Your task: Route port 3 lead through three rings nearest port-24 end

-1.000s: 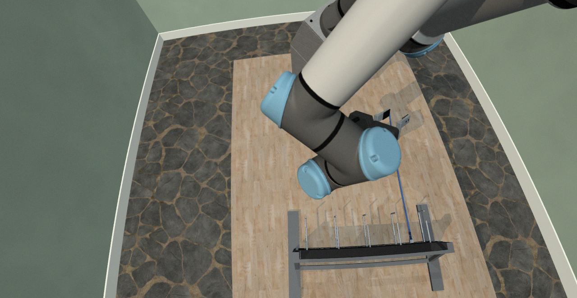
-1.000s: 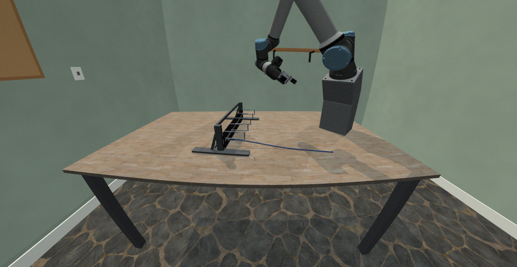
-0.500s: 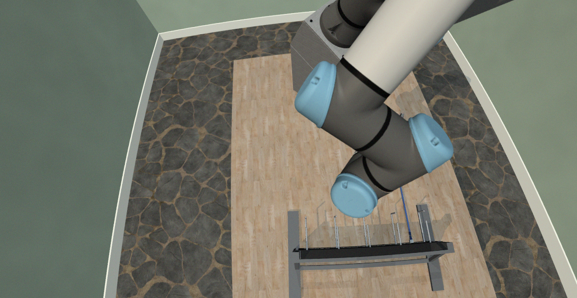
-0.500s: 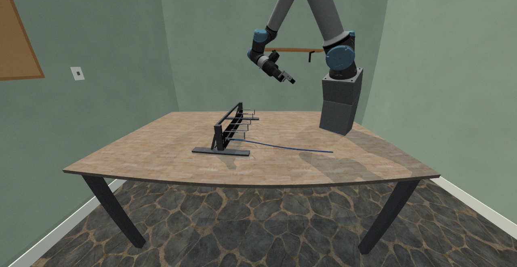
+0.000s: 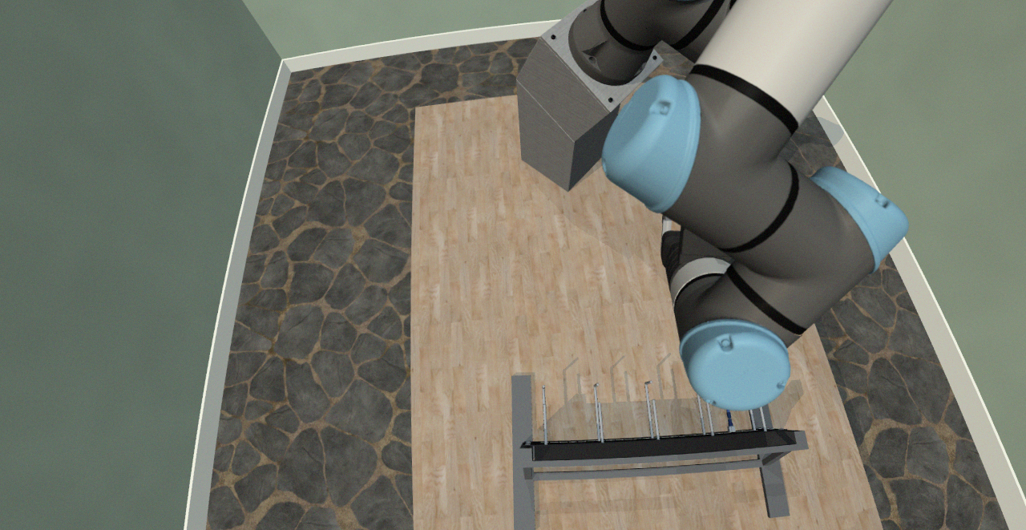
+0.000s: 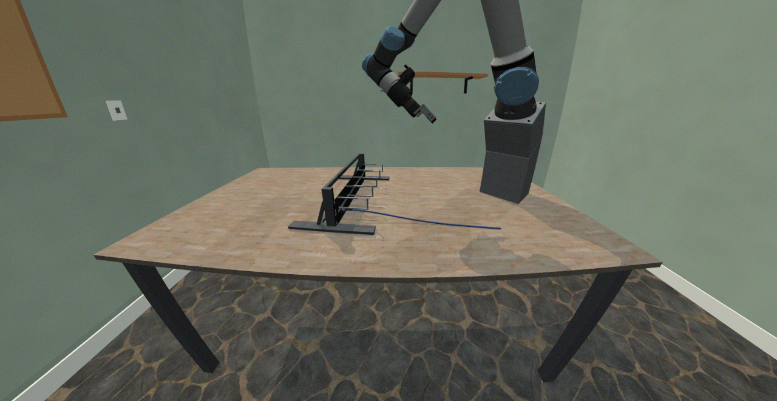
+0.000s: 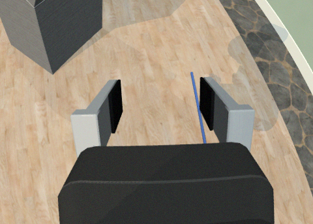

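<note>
The dark rack with the patch panel [image 6: 344,194] stands on the wooden table, and its wire rings [image 6: 365,185] stick out toward the robot side. It also shows from above [image 5: 660,447]. The blue lead [image 6: 429,220] leaves the panel at the near end of the rack and lies loose on the table, ending at its free end [image 6: 498,229]. It runs through no ring that I can see. My gripper [image 6: 424,113] is open and empty, high above the table. In the wrist view the fingers frame the table far below, with the lead [image 7: 197,108] beside the right finger.
The robot's grey pedestal [image 6: 513,151] stands at the back right of the table, and it also shows in the wrist view [image 7: 57,6]. In the overhead view the arm [image 5: 732,189] hides most of the lead and the gripper. The table's right edge [image 7: 261,93] is close to the lead's end.
</note>
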You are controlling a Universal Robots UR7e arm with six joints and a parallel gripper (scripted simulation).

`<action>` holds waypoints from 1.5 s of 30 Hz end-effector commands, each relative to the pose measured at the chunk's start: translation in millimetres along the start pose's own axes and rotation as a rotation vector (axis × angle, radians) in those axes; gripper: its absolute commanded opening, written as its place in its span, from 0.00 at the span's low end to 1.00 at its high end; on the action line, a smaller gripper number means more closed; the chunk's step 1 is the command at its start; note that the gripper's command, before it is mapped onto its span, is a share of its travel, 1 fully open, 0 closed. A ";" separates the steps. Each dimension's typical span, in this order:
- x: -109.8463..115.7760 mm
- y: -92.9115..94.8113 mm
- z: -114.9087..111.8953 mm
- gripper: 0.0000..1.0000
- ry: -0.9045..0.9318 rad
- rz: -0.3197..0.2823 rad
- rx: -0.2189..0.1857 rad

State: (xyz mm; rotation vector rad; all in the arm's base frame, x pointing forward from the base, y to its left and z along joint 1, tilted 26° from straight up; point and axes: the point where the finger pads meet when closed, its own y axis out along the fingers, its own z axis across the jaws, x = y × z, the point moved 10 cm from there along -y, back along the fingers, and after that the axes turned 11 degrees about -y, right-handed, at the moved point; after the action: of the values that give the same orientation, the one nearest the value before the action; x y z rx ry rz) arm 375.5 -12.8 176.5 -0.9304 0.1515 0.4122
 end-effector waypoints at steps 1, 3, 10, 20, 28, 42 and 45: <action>1.2 -16.0 11.4 1.00 -0.006 -0.046 -0.162; 1.4 -20.2 14.6 1.00 -0.007 -0.059 -0.198; 1.9 -37.7 28.5 1.00 -0.010 -0.118 -0.335; 0.0 -64.3 52.6 1.00 -0.009 -0.226 -0.518; -3.9 -85.6 74.0 1.00 -0.005 -0.324 -0.645; 40.0 -22.5 4.5 1.00 -0.367 -0.321 -0.643; 44.8 -11.0 -5.2 1.00 -0.429 -0.321 -0.645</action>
State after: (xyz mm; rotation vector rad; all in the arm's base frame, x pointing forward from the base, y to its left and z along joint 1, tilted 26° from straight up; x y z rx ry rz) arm 417.6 -7.9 201.7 -1.4780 -0.3998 0.2978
